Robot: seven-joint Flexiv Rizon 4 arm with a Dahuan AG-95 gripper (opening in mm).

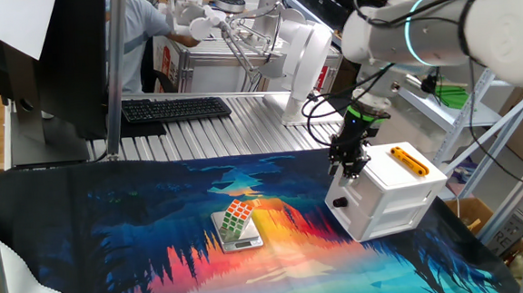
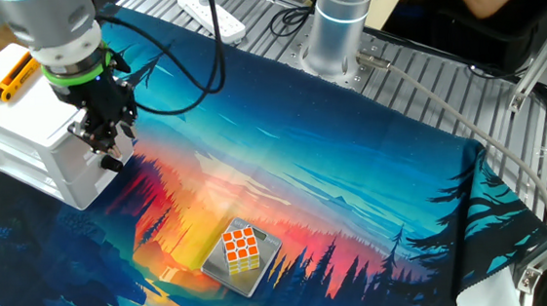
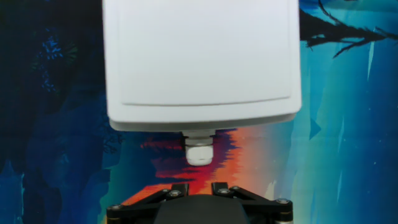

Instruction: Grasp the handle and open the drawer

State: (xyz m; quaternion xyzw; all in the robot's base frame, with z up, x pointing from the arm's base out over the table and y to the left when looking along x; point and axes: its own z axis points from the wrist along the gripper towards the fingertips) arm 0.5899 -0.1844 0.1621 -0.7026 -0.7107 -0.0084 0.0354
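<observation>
The white box cabinet (image 1: 387,198) with an orange bar (image 1: 410,161) on top stands at the right of the mat. The handle (image 1: 339,202), a small black knob, sticks out of its front. My gripper (image 1: 351,168) hangs just above that front edge, over the knob and not around it. In the other fixed view the gripper (image 2: 107,145) is right above the knob (image 2: 112,164) on the drawer front (image 2: 84,173). The hand view looks down on the cabinet top (image 3: 199,56); the knob (image 3: 199,152) looks pale, ahead of my narrow-set fingertips (image 3: 180,187).
A Rubik's cube (image 1: 238,216) sits on a small grey scale (image 1: 238,241) mid-mat, left of the cabinet. A keyboard (image 1: 173,108) and the robot base (image 1: 304,67) are at the back. The mat's edge runs close behind the cabinet.
</observation>
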